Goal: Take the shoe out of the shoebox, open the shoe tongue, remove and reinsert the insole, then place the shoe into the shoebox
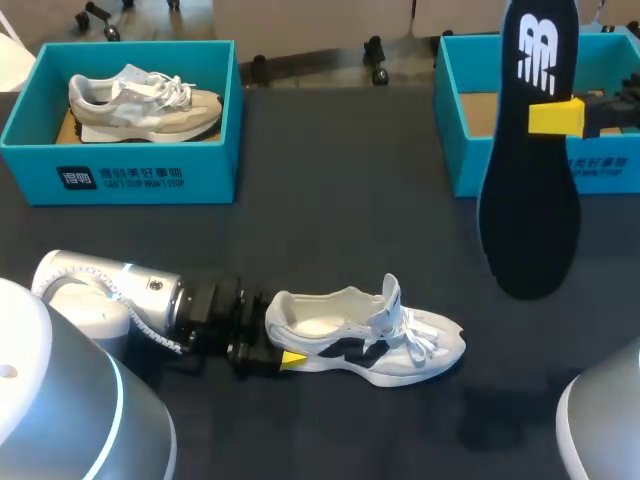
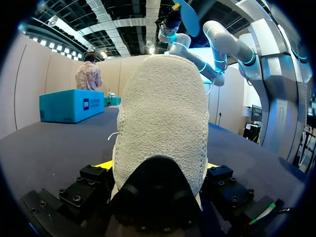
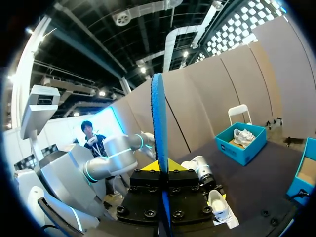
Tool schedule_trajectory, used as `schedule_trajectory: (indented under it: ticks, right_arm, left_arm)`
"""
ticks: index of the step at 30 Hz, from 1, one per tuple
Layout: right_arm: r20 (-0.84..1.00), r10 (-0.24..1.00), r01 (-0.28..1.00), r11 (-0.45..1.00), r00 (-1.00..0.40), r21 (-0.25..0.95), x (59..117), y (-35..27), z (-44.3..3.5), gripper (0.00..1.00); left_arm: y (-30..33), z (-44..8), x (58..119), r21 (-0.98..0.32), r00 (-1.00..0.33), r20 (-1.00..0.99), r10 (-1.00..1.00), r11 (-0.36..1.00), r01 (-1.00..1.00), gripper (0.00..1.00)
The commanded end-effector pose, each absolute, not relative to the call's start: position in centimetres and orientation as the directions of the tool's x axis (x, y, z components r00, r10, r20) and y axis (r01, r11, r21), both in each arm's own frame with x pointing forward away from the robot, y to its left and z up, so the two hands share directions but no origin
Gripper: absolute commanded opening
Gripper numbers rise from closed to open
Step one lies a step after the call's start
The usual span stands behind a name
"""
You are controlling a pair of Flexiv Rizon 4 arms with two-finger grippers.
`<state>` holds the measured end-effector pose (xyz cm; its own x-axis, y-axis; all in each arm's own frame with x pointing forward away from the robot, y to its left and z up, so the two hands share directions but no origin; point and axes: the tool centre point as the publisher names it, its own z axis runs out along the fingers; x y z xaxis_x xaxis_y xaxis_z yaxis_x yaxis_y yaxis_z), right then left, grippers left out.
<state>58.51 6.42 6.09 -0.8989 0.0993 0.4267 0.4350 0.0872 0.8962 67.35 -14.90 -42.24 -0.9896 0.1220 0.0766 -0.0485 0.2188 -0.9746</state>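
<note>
A white and grey shoe (image 1: 370,335) sits upright on the dark table, toe pointing right. My left gripper (image 1: 288,345) comes in low from the left and is shut on the shoe's heel. In the left wrist view the fuzzy heel (image 2: 163,113) fills the gap between the wide-set fingers (image 2: 103,165). The black insole (image 1: 530,200) hangs upright in the air at the right, over the near wall of the right shoebox (image 1: 600,170). My right gripper (image 1: 552,117) is shut on the insole's upper part. From the right wrist the insole (image 3: 159,123) shows edge-on between the fingers.
A second teal shoebox (image 1: 130,175) stands at the back left with another pale shoe (image 1: 140,100) inside. The right shoebox shows a bare cardboard floor. Dark table surface lies between the two boxes and ahead of the shoe.
</note>
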Motion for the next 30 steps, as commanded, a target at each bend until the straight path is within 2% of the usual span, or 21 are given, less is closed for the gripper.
schedule_trajectory:
  ticks: [1,2,20,30]
  right_arm:
    - [0.429,0.097,0.437,0.089,-0.898,0.895,58.7,6.6,6.1,0.00]
    - [0.429,0.097,0.437,0.089,-0.898,0.895,58.7,6.6,6.1,0.00]
    - [0.429,0.097,0.437,0.089,-0.898,0.895,58.7,6.6,6.1,0.00]
    - [0.429,0.097,0.437,0.089,-0.898,0.895,58.7,6.6,6.1,0.00]
  left_arm:
    - [-14.7,-42.2,67.5,-0.972,-0.988,0.072,0.135,0.231,-0.040,0.61]
    - [-14.6,-42.1,67.5,-0.972,-0.987,0.078,0.139,0.232,-0.045,1.00]
    - [-11.7,-41.4,68.5,-0.929,-0.986,0.057,0.155,0.371,0.005,1.00]
    - [-9.1,-41.2,68.9,-0.828,-0.975,0.000,0.224,0.546,0.126,1.00]
